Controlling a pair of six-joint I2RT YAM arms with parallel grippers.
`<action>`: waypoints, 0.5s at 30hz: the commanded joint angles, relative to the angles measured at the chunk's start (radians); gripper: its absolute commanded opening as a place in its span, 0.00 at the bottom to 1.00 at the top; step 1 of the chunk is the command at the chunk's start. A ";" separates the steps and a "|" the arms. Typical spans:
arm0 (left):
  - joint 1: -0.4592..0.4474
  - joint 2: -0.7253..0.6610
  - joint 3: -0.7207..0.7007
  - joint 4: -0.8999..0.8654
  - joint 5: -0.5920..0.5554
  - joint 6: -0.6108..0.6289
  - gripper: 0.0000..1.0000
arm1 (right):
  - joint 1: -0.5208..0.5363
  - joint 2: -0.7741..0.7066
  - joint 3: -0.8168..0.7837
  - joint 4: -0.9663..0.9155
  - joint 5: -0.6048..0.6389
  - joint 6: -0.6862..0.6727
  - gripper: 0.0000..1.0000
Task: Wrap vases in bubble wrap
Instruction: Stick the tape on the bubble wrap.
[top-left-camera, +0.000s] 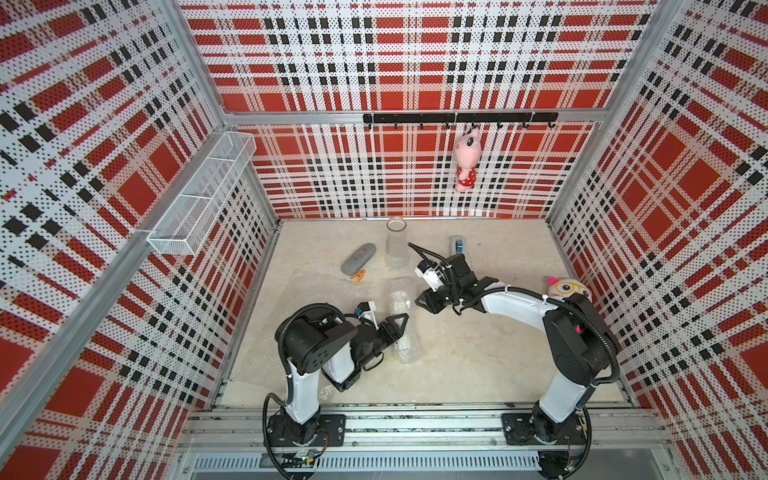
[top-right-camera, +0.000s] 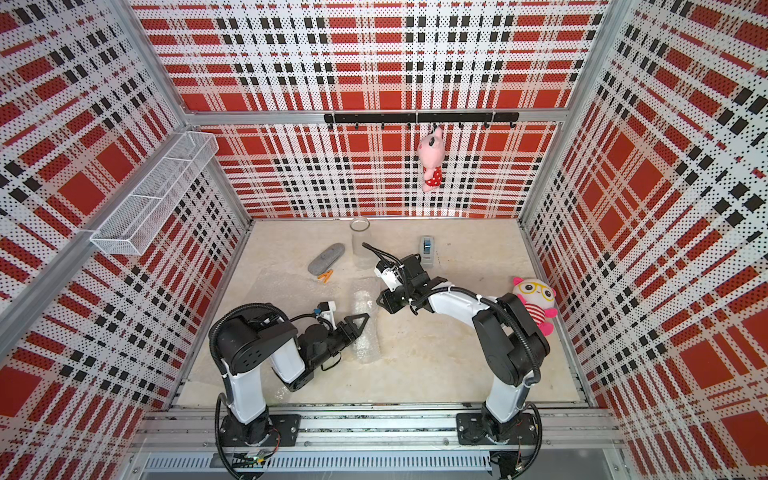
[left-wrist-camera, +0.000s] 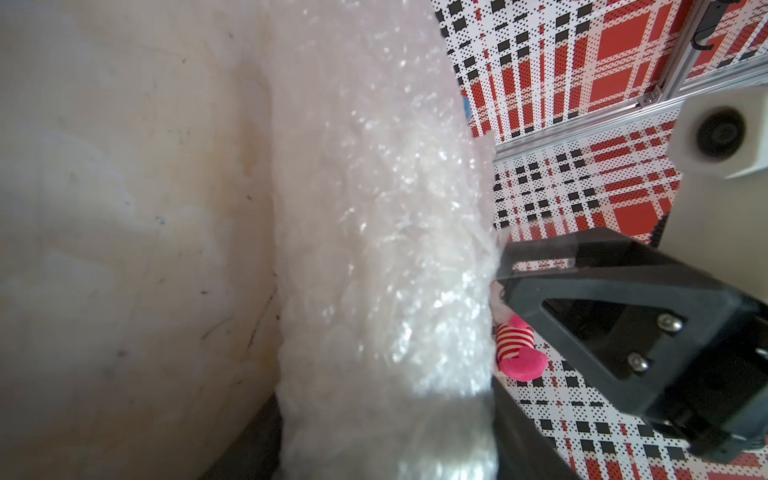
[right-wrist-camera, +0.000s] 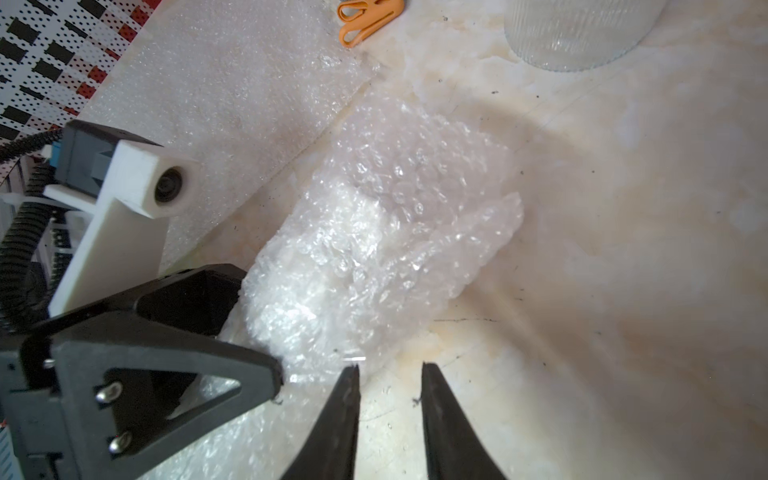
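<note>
I look into a closed cell from my station. The far wall, the left wall and the right wall are perforated panels printed with a plaid of red, white and black. They are held in an aluminium frame. On the left wall hangs a white wire basket with three compartments. The far wall carries a black hook rail. The surface is beige like marble, with some stains. Along its near edge run aluminium rails. The light is bright and even, and the shadows are soft.
</note>
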 joint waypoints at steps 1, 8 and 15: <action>-0.006 0.034 -0.013 -0.145 0.012 0.042 0.32 | 0.030 0.040 0.013 0.063 -0.050 0.026 0.28; -0.007 0.031 -0.015 -0.148 0.008 0.043 0.32 | 0.056 0.122 0.093 0.071 -0.047 0.040 0.26; -0.007 0.031 -0.013 -0.148 0.011 0.043 0.32 | 0.031 -0.010 -0.021 0.064 0.068 0.022 0.26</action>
